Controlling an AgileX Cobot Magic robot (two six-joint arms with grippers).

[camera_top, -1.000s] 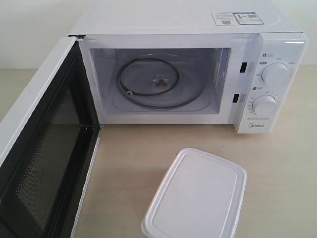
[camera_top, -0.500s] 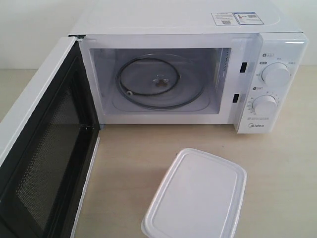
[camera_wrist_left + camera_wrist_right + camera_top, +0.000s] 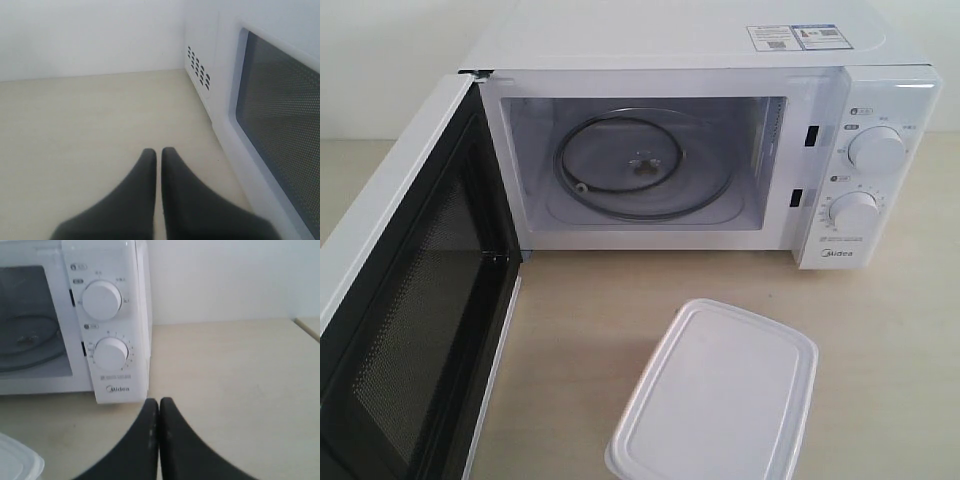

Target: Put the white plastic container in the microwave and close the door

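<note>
I see a white microwave [image 3: 650,45] with white dials [image 3: 876,150]; its door [image 3: 405,320] is white-edged, black and dot-meshed inside. The white plastic container [image 3: 720,395] shows a plain white lid. The desk [image 3: 580,310] is pale beige. My left claw [image 3: 159,155] and right claw [image 3: 159,405] are black.

left jaws: matte black, smooth, tapered tips | right jaws: matte black, smooth, tapered tips

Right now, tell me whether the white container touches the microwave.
Apart. The exterior view shows bare table between the white plastic container and the microwave.
</note>
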